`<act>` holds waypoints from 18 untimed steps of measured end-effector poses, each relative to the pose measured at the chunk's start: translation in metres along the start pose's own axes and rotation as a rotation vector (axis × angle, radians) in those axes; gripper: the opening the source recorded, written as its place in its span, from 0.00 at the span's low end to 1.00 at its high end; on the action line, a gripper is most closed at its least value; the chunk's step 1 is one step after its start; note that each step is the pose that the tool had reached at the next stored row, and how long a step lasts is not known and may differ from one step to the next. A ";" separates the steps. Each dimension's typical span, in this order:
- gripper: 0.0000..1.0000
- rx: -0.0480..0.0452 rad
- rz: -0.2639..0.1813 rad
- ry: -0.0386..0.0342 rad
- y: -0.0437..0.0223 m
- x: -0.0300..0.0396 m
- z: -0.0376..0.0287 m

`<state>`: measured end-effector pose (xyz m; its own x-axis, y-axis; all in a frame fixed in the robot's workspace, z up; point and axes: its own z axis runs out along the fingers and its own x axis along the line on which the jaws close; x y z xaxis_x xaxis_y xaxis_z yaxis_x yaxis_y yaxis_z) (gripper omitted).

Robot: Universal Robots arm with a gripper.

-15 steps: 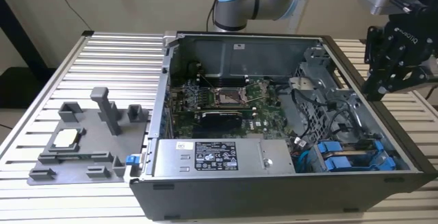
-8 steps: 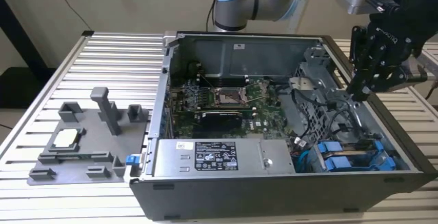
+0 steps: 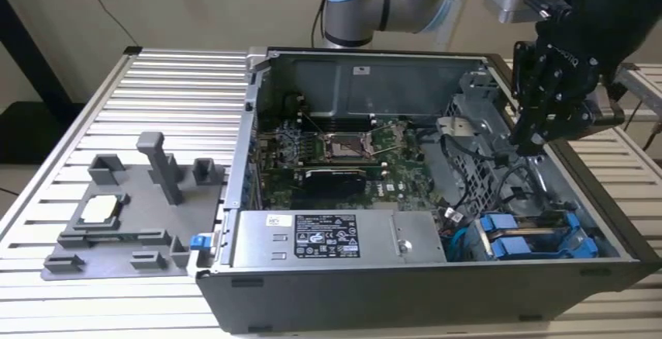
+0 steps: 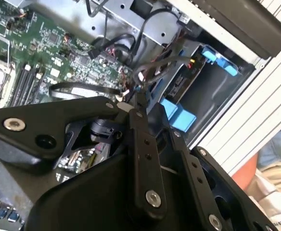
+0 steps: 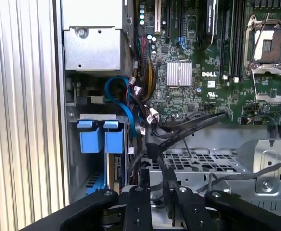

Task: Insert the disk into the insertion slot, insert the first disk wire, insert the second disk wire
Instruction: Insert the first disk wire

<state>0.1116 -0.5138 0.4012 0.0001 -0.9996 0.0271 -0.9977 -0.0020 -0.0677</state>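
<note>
Disk (image 5: pixel 91 138), in its bright blue carrier, is already seated in the insertion slot (image 5: pixel 72 159), its blue front facing out of the grey bay. It lies below the jaws and off to one side of them, well apart from the fingertips. A second blue-fronted carrier (image 5: pixel 114 140) stands just beside it in the same cage.

The gripper (image 3: pixel 531 143) hangs fingers-down above the open computer case (image 3: pixel 414 292), over the drive-cage end. Its jaws stand part open and, as far as both wrist views show, are not pinched on the black wire (image 5: pixel 152 150) that rises from the cable bundle right at their tips. A perforated metal plate (image 5: pixel 203 161) lies directly under the jaws.

The motherboard (image 3: pixel 342 149) spreads out beyond the fingertips, and the power-supply box (image 3: pixel 321 236) sits past the disk, farther from the jaws. Outside the case, far from the jaws, a grey fixture tray (image 3: pixel 114 223) rests on the slatted table (image 3: pixel 176 91).
</note>
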 end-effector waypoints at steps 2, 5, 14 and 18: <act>0.26 0.0011 -0.004 0.0046 0.0026 0.0000 0.0000; 0.26 0.0033 -0.009 0.0104 0.0073 0.0000 0.0010; 0.26 0.0172 -0.026 0.0165 0.0238 -0.0002 0.0077; 0.26 0.0305 -0.035 0.0187 0.0289 -0.0004 0.0106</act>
<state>0.0835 -0.5137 0.3887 0.0332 -0.9983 0.0486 -0.9946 -0.0378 -0.0968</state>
